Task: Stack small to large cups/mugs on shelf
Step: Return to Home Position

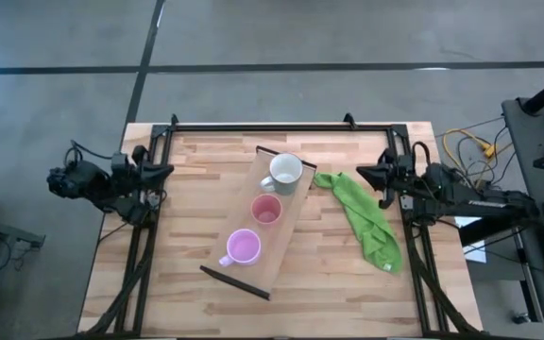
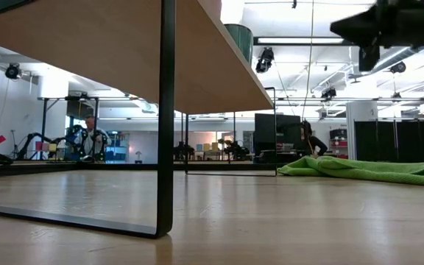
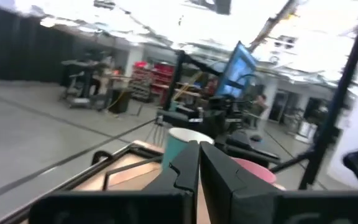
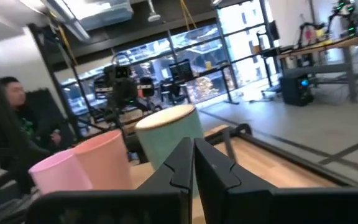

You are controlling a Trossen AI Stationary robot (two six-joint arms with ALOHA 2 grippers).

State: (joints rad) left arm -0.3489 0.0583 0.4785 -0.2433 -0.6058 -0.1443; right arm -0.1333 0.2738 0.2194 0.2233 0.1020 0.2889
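Note:
The light-wood shelf (image 1: 286, 203) lies slantwise mid-table, raised on thin black legs (image 2: 166, 118). Three vessels stand in a row on it, apart and mouth up: the grey-white mug (image 1: 284, 172) at the far end, the salmon cup (image 1: 266, 210) in the middle, the lilac-pink mug (image 1: 244, 247) toward the near end. My left gripper (image 1: 168, 172) hovers shut at the table's left edge, its fingers (image 3: 185, 165) together. My right gripper (image 1: 362, 174) hovers shut at the right side, level with the grey-white mug (image 4: 169, 134), its fingers (image 4: 207, 165) together.
A crumpled green cloth (image 1: 366, 222) lies on the table right of the shelf, under my right gripper, also seen in the low view (image 2: 366, 169). A black frame rail (image 1: 263, 126) runs along the far edge. A person (image 4: 14, 124) is in the room beyond.

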